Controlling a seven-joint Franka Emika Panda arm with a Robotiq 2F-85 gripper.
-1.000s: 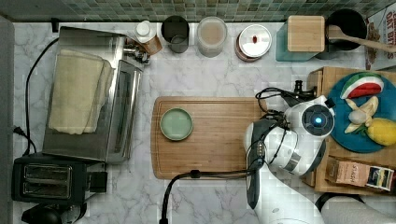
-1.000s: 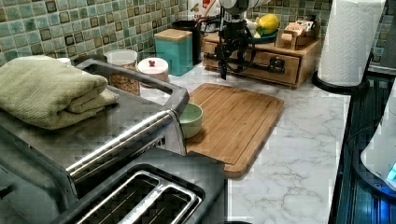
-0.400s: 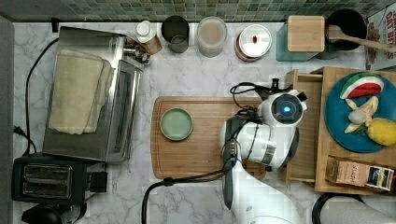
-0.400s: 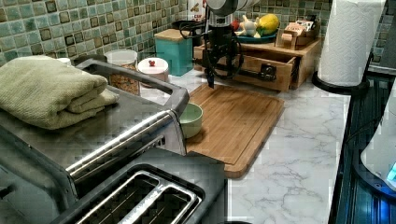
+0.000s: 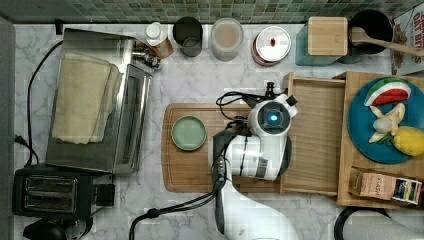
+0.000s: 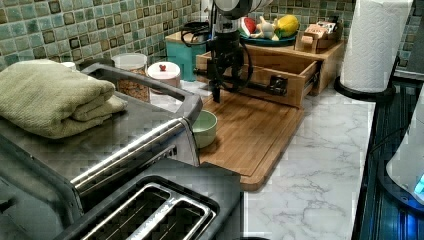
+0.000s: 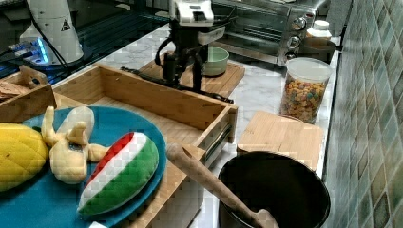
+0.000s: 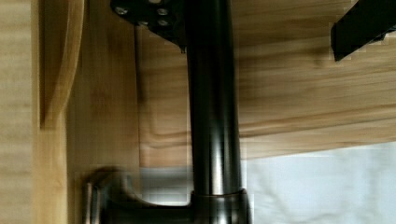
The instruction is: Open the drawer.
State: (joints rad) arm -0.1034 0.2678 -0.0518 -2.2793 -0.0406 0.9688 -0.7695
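Note:
The light-wood drawer (image 5: 320, 135) stands pulled well out of its cabinet, its plain tray bare, its front reaching over the cutting board (image 5: 200, 170). The black bar handle (image 8: 212, 116) runs along the drawer's front (image 6: 270, 80). My gripper (image 7: 183, 80) points down at the handle, open, one finger on each side of the bar. The bar lies close to one finger (image 8: 154, 18), while the other finger (image 8: 359, 28) stands well apart from it. In the top view the arm's wrist (image 5: 272, 119) covers the handle's middle.
A green bowl (image 5: 189, 133) sits on the board at the top view's left of the arm. A toaster oven (image 5: 100, 100) with a folded towel stands further left. Jars (image 5: 226, 39) line the tiled wall. A blue plate of toy fruit (image 5: 360, 120) tops the cabinet.
The drawer has slid out toward the top view's left, from nearly shut to widely open, and the gripper moved with it over the cutting board.

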